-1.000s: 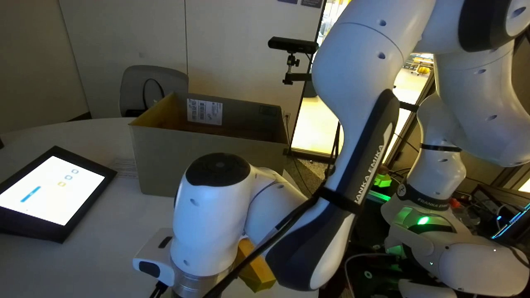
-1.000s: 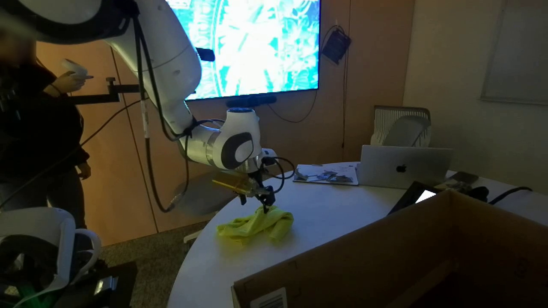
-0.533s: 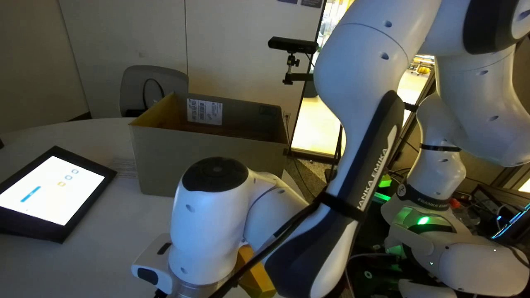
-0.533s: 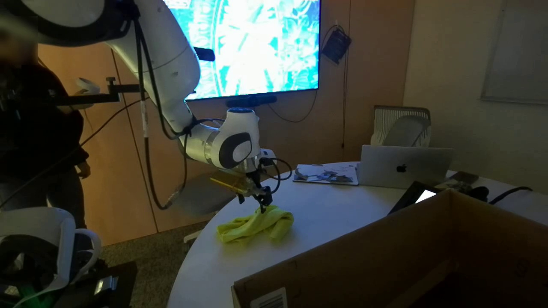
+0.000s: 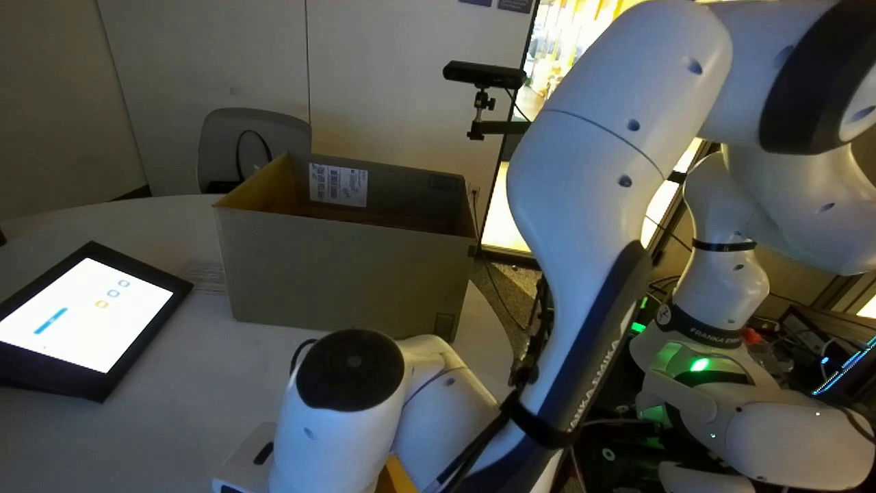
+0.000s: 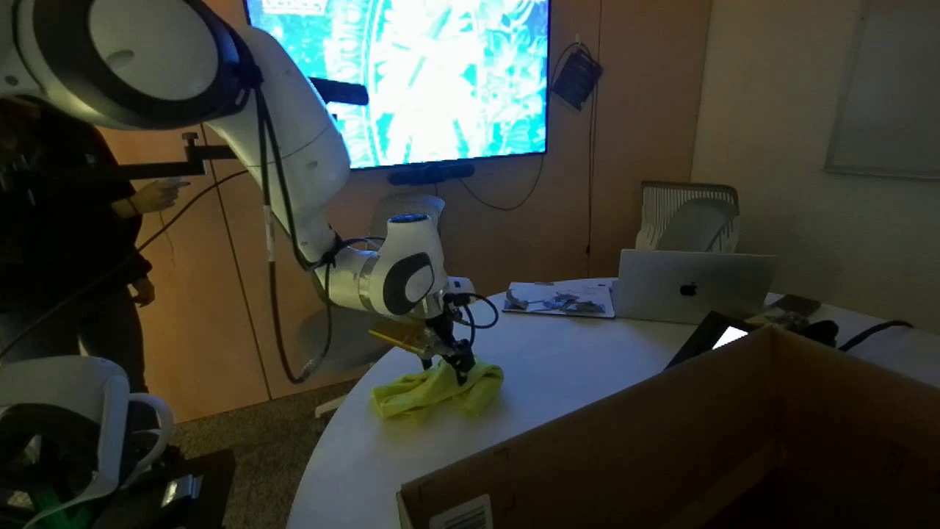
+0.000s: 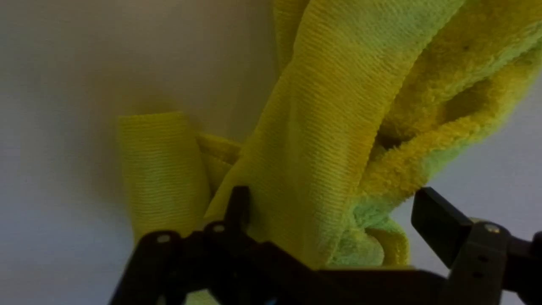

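Cloth (image 7: 313, 140) lies rumpled near an edge of the table (image 6: 573, 360). Over it, the gripper (image 7: 331, 191) is unclenched, 2 jaws apart.

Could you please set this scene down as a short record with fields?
Claw: open, low over the cloth
Cloth: yellow-green, crumpled, on a white table
Contact with cloth: cannot be told
Container: open-topped cardboard box, on the table
Other items: silver laptop, lit tablet-like screen
Background: person, large lit display
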Controlling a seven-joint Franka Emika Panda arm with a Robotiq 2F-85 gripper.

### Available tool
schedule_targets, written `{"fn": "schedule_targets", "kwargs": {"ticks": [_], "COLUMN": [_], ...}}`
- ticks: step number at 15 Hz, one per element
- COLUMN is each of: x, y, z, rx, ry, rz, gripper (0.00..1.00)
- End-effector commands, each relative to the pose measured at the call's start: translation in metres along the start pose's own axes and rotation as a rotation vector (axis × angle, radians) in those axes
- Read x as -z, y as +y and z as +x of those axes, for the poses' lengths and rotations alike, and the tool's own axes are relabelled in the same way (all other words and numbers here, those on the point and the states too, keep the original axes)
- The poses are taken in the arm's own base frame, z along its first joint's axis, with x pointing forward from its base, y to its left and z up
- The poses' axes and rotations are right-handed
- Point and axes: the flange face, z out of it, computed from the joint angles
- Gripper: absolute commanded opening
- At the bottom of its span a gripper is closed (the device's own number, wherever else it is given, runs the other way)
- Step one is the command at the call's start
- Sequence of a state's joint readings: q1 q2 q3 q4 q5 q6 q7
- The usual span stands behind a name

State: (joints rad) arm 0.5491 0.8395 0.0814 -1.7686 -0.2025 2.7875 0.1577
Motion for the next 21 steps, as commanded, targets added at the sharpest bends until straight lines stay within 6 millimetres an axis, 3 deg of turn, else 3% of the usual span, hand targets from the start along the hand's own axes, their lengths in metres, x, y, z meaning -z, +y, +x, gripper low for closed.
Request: {"fn": "schedule_targets", "kwargs": {"ticks": [1,3,6,7,16,19,20,21], "x": [-0.030,-0.042,-0.044,-0.041,-0.002,0.018,0.025,0.036], "y": [-0.009,-0.012,-0.015,-0.013,0.016,0.025,0.029,0.034], "z": [0.007,0.004,0.005,0.005,-0.002,-0.009,-0.012,-0.014], "rx": [-0.007,-0.014,-0.004,0.000,-0.020,-0.018,-0.019,-0.016], "ry": [0.020,0.004,-0.009,-0.013,-0.009,-0.013,-0.014,-0.015], "rz": [-0.092,-0.113,-0.114,-0.103,-0.091,-0.091,-0.092,-0.093], "gripper": [1.00,1.00,1.00,0.83,0.09,0.02,0.08,0.07]}}
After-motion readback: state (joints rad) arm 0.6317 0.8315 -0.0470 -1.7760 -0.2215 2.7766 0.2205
